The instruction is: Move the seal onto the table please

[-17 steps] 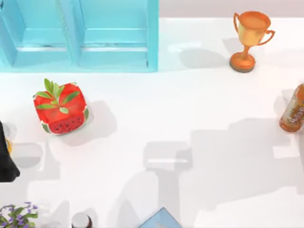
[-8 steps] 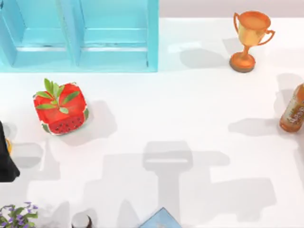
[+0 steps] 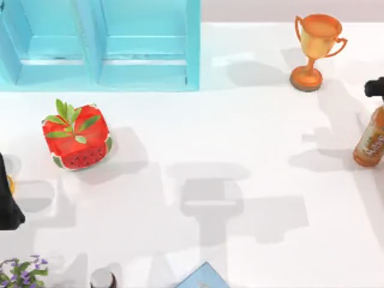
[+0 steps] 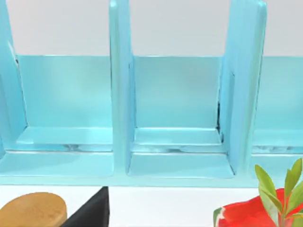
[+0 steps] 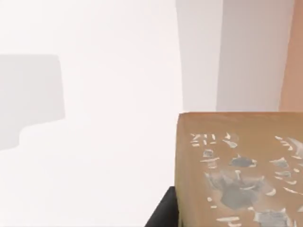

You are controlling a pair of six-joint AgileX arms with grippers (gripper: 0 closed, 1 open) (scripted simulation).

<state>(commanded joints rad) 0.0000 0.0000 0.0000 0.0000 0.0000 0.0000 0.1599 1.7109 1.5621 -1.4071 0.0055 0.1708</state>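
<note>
Holding the seal (image 5: pixel 239 170) is, as I judge, the right gripper (image 3: pixel 375 87): the tan-brown block sits directly in front of the right wrist camera. One dark finger (image 5: pixel 163 213) lies against its lower side, so the jaws seem to be closed on it. The seal is therefore not apart from the end effector but inside it, and the coming move turns on what is under it. Its face with the pale mark points toward the wrist camera, and its edges stand straight, not tilted. Its lower part is cut off, so I cannot tell for sure the long axis; it seems to run along the finger.

Below the seal lies the white table (image 3: pixel 252 132), and the block does not touch it yet. In the top view the gripper is at the table's right edge, just beside the orange-brown bottle (image 3: pixel 371 141), so the descent needs care on that side. The left arm is idle far at the left edge, facing the blue cabinet (image 4: pixel 177 94).
</note>
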